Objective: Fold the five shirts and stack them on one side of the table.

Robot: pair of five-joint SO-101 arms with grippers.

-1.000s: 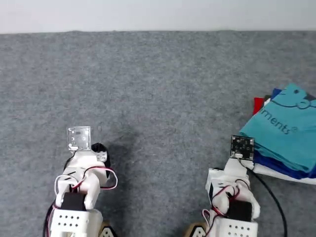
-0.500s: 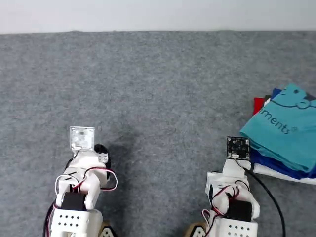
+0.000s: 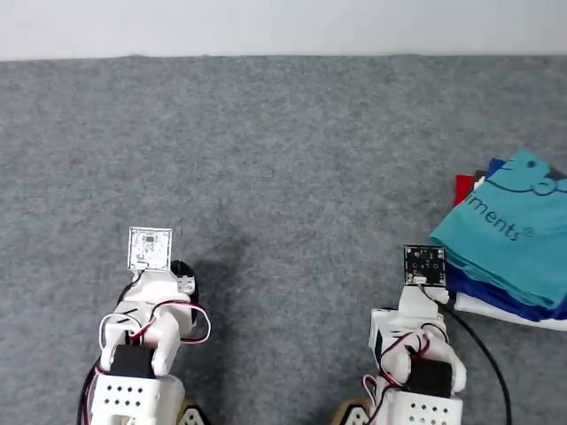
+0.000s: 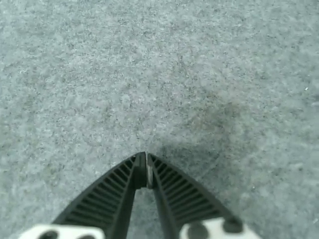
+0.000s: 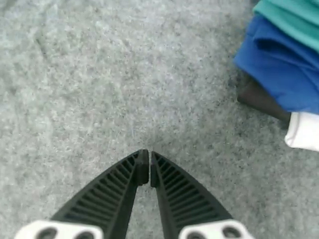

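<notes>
A stack of folded shirts [image 3: 512,243] lies at the right edge of the table, a teal shirt [image 3: 514,230] on top, then a blue shirt [image 5: 284,55], with white [image 5: 303,132] and red [image 3: 463,187] edges showing underneath. My right gripper [image 5: 146,167] is shut and holds nothing, pointing down at bare felt just left of the stack. My left gripper [image 4: 146,169] is also shut with nothing in it, over bare felt at the near left. In the high view both arms sit folded back near the front edge, the left arm [image 3: 146,310] and the right arm [image 3: 416,328].
Grey felt [image 3: 283,159] covers the whole table. A pale wall strip [image 3: 283,27] runs along the far edge. A black cable [image 3: 483,345] trails from the right arm toward the front edge.
Both wrists have tilted slightly; the left arm's camera board drifted a little nearer and to the right, the right arm's a little to the left. The shirt stack has not moved.
</notes>
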